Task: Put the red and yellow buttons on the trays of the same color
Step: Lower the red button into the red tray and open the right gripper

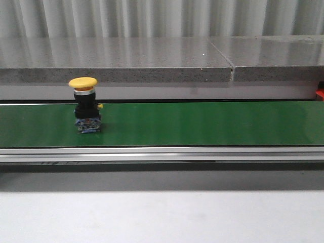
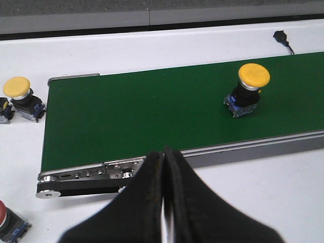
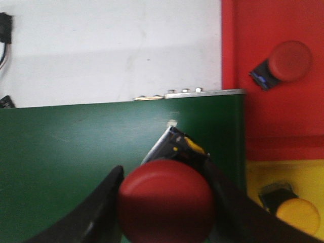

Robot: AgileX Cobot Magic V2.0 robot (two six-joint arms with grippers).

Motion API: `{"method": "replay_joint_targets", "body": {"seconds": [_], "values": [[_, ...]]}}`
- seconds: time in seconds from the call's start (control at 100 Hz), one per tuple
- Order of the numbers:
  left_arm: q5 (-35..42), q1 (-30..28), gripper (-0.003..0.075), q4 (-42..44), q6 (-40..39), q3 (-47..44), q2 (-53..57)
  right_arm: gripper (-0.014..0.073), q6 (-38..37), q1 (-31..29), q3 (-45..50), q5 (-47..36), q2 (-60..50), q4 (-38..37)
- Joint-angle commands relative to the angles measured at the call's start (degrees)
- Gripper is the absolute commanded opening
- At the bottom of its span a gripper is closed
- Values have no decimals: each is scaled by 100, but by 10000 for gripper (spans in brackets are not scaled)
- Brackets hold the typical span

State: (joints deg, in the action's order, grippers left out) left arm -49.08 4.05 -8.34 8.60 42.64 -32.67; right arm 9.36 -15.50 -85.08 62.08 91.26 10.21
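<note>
Closest to the right wrist camera: a red button (image 3: 166, 200), its round cap filling the lower middle of the frame, pinched between the dark fingers (image 3: 98, 210) of the right gripper (image 3: 164, 205), one finger on each side of the cap. Held just above the green conveyor belt (image 3: 76, 157), near the belt's end. Just beyond that end, a red tray (image 3: 238, 61) with a second red button (image 3: 283, 63) standing upright inside it. Right beside the red tray, a yellow tray (image 3: 258, 174) holding a yellow-capped button (image 3: 293, 212).

From the left wrist camera: left gripper (image 2: 163, 202) with black fingers pressed together, holding nothing, hanging over white table (image 2: 283, 202) just short of the belt's metal side rail (image 2: 243, 152). Upright on the green belt, a yellow button (image 2: 248, 91) with a yellow mushroom cap, black collar and blue base. Off the belt's end, on the white table, another yellow-capped button (image 2: 20, 96) standing upright. Near that same end, at the frame's corner, part of a red-capped button (image 2: 7, 223), mostly cut off. A small black connector (image 2: 281, 38) with a wire on the table beyond the belt.

From the front: the yellow button (image 1: 85, 104) standing upright on the left part of the belt (image 1: 202, 124), gray stone ledge (image 1: 152, 61) behind. No arms visible here.
</note>
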Motion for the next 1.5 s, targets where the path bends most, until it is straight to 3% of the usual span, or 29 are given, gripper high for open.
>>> {"method": "replay_joint_targets", "body": {"seconds": [0.0, 0.33, 1.12, 1.19, 1.34, 1.49], "values": [[356, 39, -21, -82, -17, 167, -10, 214, -14, -324, -179, -190, -126, 15], [356, 39, -21, -82, -17, 167, -10, 214, -253, -1182, -179, -223, 396, 15], [356, 39, -21, -82, -17, 167, -10, 220, -253, -1210, -174, -1547, 1786, 194], [356, 39, -21, -82, -17, 167, -10, 286, -253, -1210, -174, -1523, 1855, 235], [356, 39, -21, -82, -17, 167, -10, 580, -253, -1210, -174, -1511, 1849, 281], [356, 39, -21, -82, -17, 167, -10, 586, -189, -1210, -174, -1508, 1696, 302]]}}
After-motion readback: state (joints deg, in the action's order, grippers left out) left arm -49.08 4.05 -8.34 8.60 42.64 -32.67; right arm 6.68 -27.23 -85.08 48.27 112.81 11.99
